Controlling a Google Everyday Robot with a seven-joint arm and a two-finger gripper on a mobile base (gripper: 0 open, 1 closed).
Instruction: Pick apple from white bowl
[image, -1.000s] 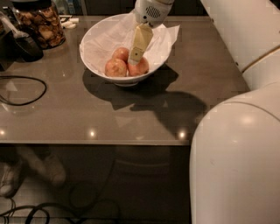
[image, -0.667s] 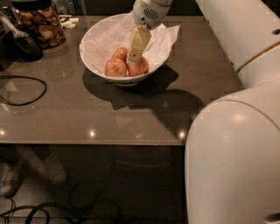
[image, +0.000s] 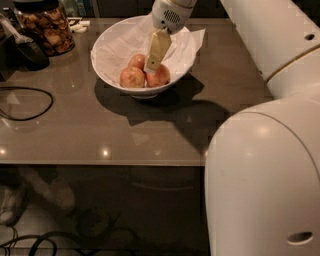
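The white bowl (image: 107, 62), lined with crumpled white paper, stands at the back middle of the grey table. Three apples lie in it. The reddest apple (image: 161, 76) is on the right, a tan-orange one (image: 132, 77) is at the front left, and a third (image: 136, 61) lies behind. My gripper (image: 153, 67) reaches down into the bowl from above. Its tip is at the left upper side of the reddest apple, between it and the other two. The gripper hides part of that apple.
A glass jar of brown snacks (image: 46, 26) stands at the back left, with a dark object (image: 27, 50) beside it. A black cable (image: 25, 102) loops on the table's left. My white arm (image: 265, 165) fills the right foreground. The table's front edge (image: 100, 162) runs across.
The gripper stays in the bowl at nearly the same spot, perhaps slightly lower. The arm's large white body has shifted a little left in the foreground. The apples have not moved.
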